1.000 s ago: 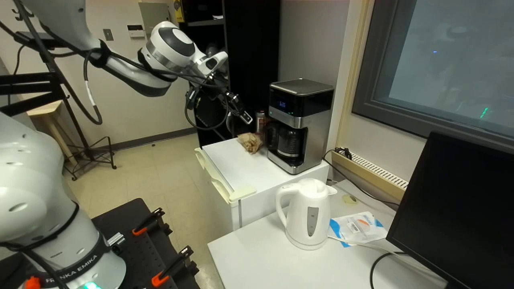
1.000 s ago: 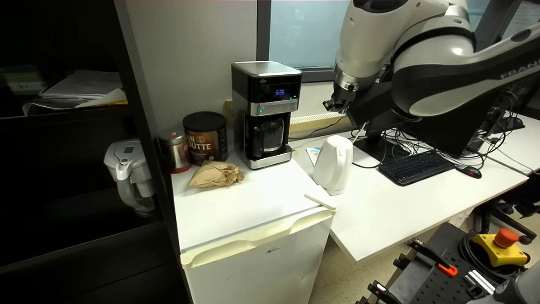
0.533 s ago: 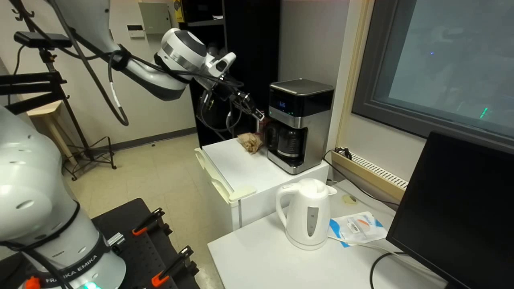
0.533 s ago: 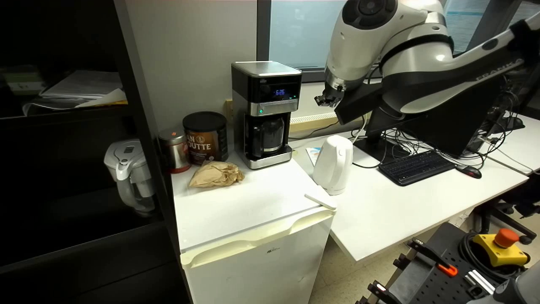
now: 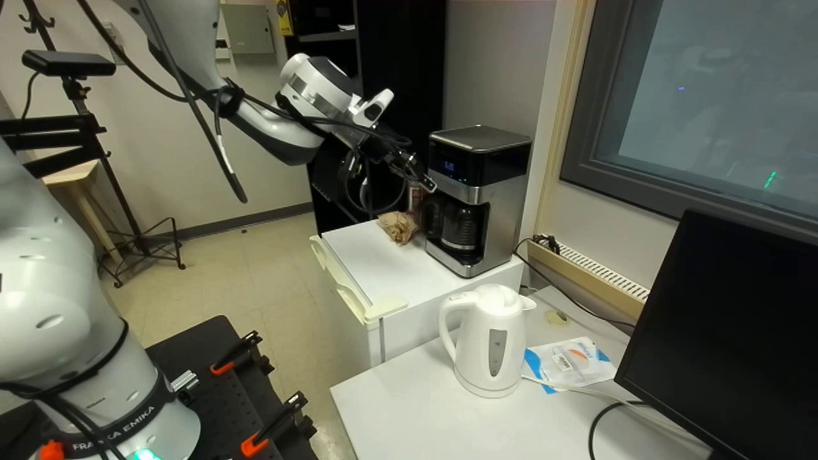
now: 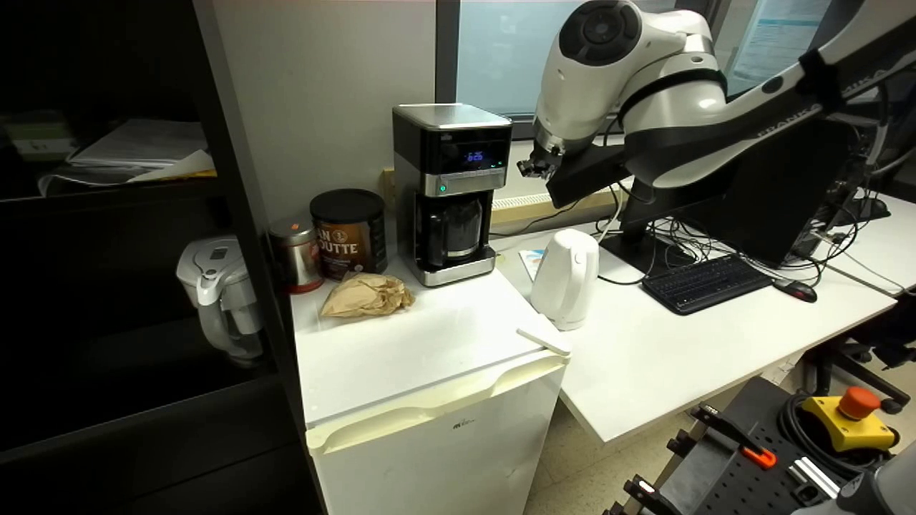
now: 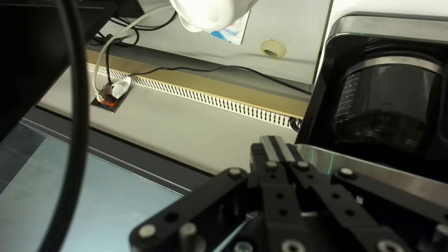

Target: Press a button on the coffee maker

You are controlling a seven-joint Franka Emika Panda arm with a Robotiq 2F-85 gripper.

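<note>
The coffee maker [image 5: 508, 211] is a boxy black machine with silver trim and a dark carafe [image 5: 459, 227]. It stands on a small white fridge. In an exterior view its front [image 6: 458, 154] shows a blue-lit clock and a silver button strip [image 6: 469, 182] with a green light [image 6: 443, 188]. My gripper [image 5: 429, 185] is near the front of the machine in an exterior view. In an exterior view the gripper [image 6: 537, 169] is to the right of the strip with a gap. In the wrist view the gripper [image 7: 278, 148] has its fingertips together, nothing between them, beside the silver trim [image 7: 371, 175].
A white kettle [image 5: 489, 348] stands on the desk beside the fridge [image 6: 429, 350]. A paper bag [image 6: 366, 295] and a brown can [image 6: 349, 236] are left of the machine. A dark monitor [image 5: 728, 332] stands on the desk, and a window [image 5: 716, 96] is behind.
The arm and gripper have moved steadily closer to the coffee maker, rightward in an exterior view and leftward in an exterior view. The coffee maker and kettle have not moved.
</note>
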